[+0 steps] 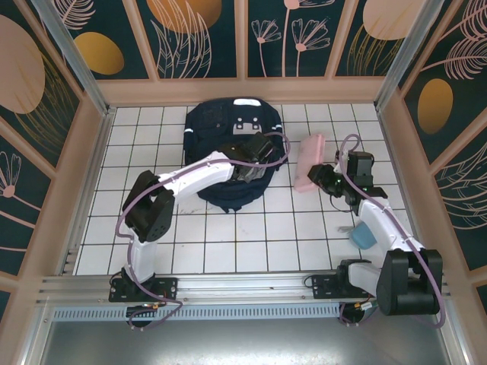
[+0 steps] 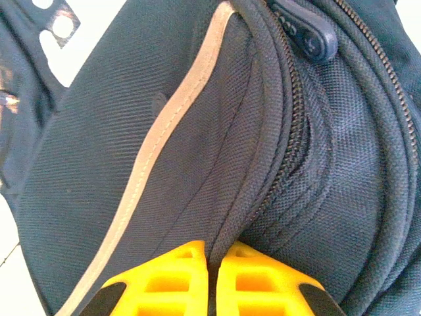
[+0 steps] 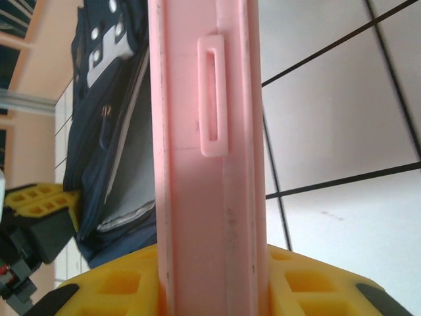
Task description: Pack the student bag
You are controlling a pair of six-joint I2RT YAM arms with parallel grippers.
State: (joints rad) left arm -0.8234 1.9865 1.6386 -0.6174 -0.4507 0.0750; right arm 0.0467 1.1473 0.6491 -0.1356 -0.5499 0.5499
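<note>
Opening step — left gripper [image 2: 212,263] pinched shut on bag [image 2: 99,164] flap, right gripper [image 3: 212,280] clamped on case [image 3: 204,99] (beside it) — next, lifting flap, sliding case inside.

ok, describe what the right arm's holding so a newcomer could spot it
On the white tiled table, find the dark navy student bag at the far middle. Just right of it, the right gripper holds a flat pink case. It is the only pink thing; the small object nearby is light blue.
</note>
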